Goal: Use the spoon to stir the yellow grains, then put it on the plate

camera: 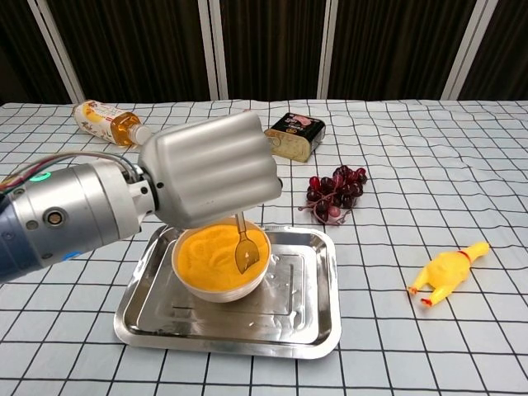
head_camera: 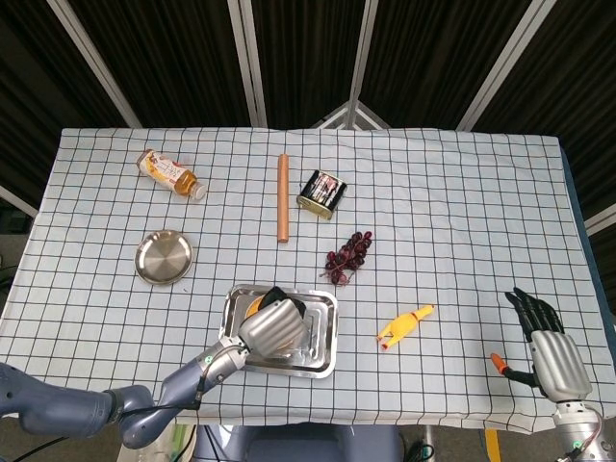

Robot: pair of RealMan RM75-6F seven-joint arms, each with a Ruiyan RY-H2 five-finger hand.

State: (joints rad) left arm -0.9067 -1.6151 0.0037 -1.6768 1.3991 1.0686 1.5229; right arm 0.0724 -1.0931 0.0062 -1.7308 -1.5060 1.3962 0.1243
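Observation:
My left hand (camera: 213,170) hangs over a white bowl of yellow grains (camera: 210,256) and grips a metal spoon (camera: 245,250). The spoon's bowl is dipped into the grains at the right side of the white bowl. From the head view the left hand (head_camera: 276,325) hides most of the bowl. The bowl stands in a steel tray (camera: 305,318), whose rim also shows in the head view (head_camera: 325,346). A small round metal plate (head_camera: 164,257) lies to the far left of the tray. My right hand (head_camera: 551,351) rests at the table's front right edge, fingers spread, holding nothing.
A drink bottle (head_camera: 170,173), a long wooden stick (head_camera: 283,197), a flat tin can (head_camera: 321,192) and a bunch of dark grapes (head_camera: 348,255) lie beyond the tray. A yellow rubber chicken (head_camera: 404,325) lies to its right.

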